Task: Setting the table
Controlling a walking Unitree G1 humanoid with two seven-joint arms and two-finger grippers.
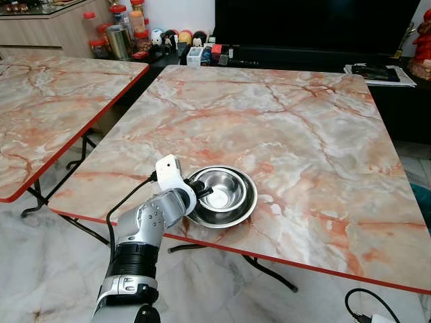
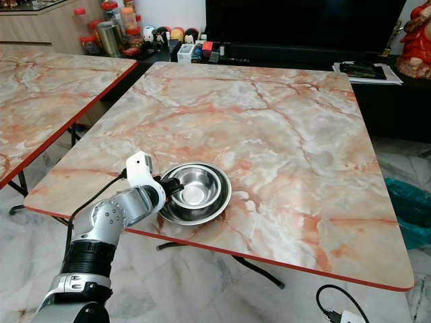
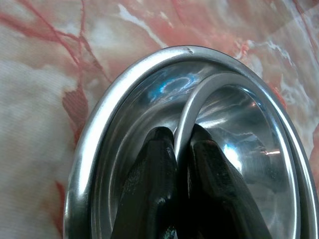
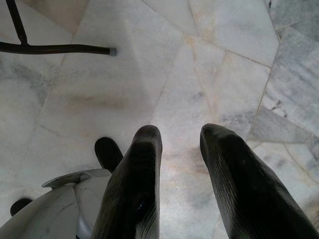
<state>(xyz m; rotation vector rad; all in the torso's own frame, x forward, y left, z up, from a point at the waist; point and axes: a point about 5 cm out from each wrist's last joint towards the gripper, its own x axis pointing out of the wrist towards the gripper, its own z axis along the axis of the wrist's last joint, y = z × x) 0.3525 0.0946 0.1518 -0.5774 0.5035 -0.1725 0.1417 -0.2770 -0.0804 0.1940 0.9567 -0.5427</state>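
Left gripper (image 3: pixel 182 137) pinches the inner bowl's (image 1: pixel 222 190) rim, nested in the outer bowl (image 1: pixel 246 212) near the table's (image 1: pixel 303 134) front edge. Right gripper (image 4: pixel 179 137) hangs parted, holding nothing.

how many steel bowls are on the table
2. A large steel bowl sits near the front edge of the marble table, and a smaller steel bowl is nested inside it, its rim pinched by the left hand. More could be stacked beneath, hidden.

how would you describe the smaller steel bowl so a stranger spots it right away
On the big marble-patterned table with the red edge, look near the front edge, where two shiny steel bowls are nested. The smaller bowl sits inside the wider bowl. It is the one whose rim the left gripper pinches.
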